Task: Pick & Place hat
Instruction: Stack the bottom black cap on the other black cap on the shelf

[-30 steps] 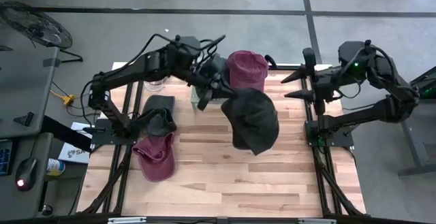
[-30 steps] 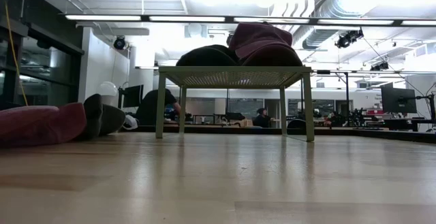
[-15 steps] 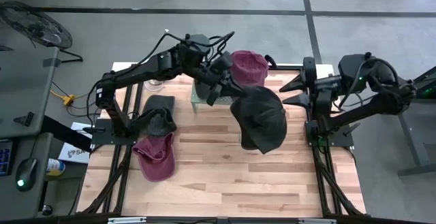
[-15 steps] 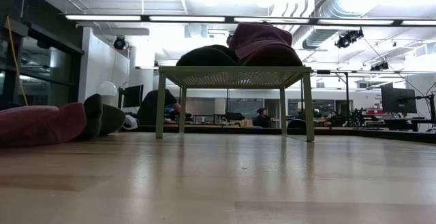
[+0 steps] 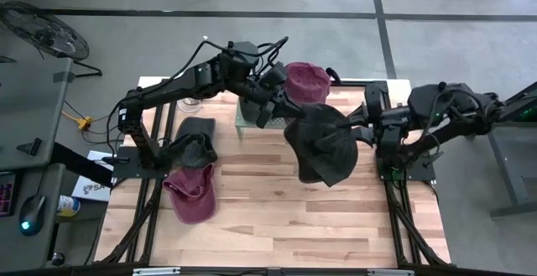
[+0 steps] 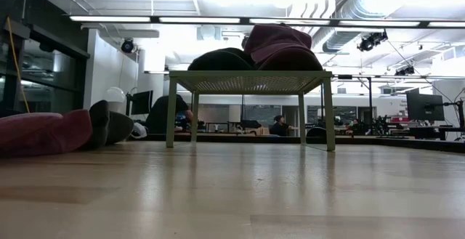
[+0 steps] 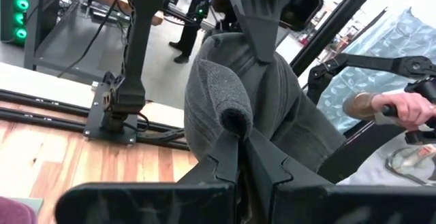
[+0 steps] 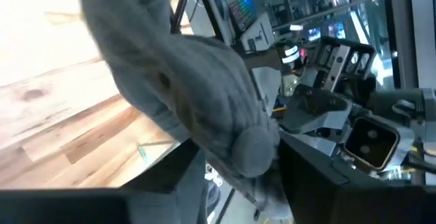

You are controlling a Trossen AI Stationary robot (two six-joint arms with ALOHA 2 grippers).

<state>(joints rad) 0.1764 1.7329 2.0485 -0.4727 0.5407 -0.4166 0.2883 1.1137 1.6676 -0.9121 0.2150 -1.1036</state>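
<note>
I am holding a dark grey soft-fabric cap (image 5: 321, 144) up in the air over the middle of the pale wooden slatted table (image 5: 277, 217), well clear of its surface. The left gripper (image 7: 240, 157) is pinching a rolled fold of the cap's cloth, its fingers closed tight on it. The right gripper (image 8: 269, 157) is reaching in from the far right side; cloth is lying between its fingers, which are standing partly apart, and I cannot tell whether they are gripping yet.

The cap is hanging limp and light, so I am judging that it will sag and swing, not slip; the stiffer brim or a bunched seam looks the surest hold.

Nearest me on the left, a maroon cloth cap (image 5: 192, 194) and a second dark grey cap (image 5: 195, 140) are lying just beside each other on the boards. Open board is showing ahead and to the right. Farther off, a pale green mesh-topped stand (image 6: 251, 80) is carrying another maroon cap (image 5: 304, 83) near the table's far edge, close to the left arm.
</note>
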